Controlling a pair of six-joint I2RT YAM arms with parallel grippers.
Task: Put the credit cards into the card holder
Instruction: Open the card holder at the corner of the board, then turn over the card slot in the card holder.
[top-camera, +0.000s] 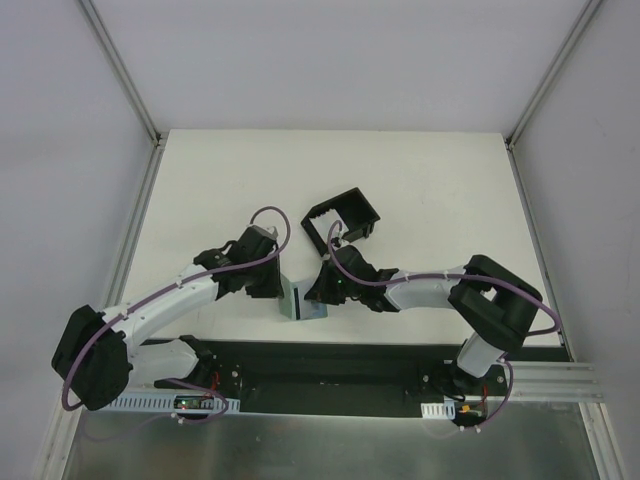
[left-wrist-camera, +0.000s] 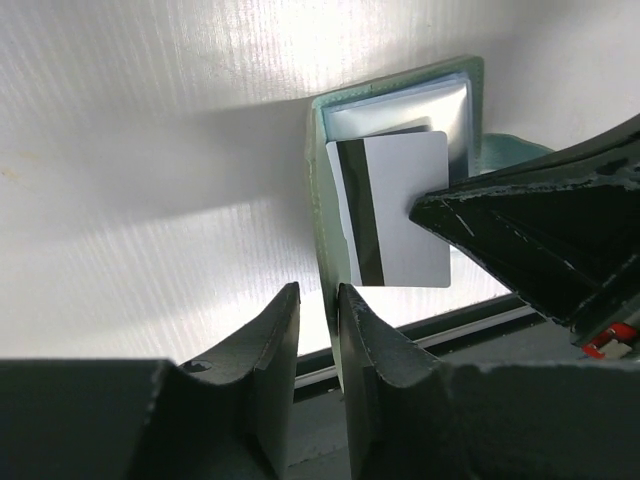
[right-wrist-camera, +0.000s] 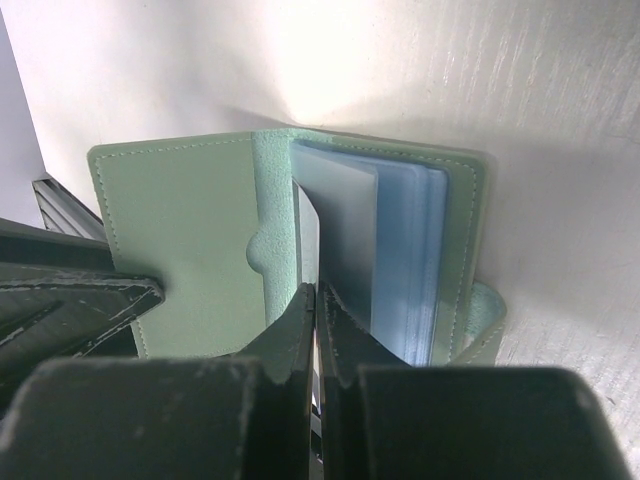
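Observation:
The whitish-grey credit card with a dark stripe (left-wrist-camera: 400, 215) stands upright over the open grey-green case (top-camera: 303, 303). My right gripper (right-wrist-camera: 316, 292) is shut on its edge; its fingers (left-wrist-camera: 520, 230) show in the left wrist view. The card is edge-on (right-wrist-camera: 305, 225) beside the case's clear sleeves. Light blue sheets (right-wrist-camera: 415, 260) sit in the case; I cannot tell a card from the sleeves. My left gripper (left-wrist-camera: 317, 295) is narrowly open, with the case's cover edge (left-wrist-camera: 325, 220) between the fingers, touching the right one. The black card holder (top-camera: 345, 220) stands behind the grippers, apart from them.
The case's open cover (right-wrist-camera: 180, 230) is raised to the left in the right wrist view. The black base rail (top-camera: 330, 358) runs along the table's near edge, just in front of the case. Metal frame posts (top-camera: 135, 215) line the table's sides.

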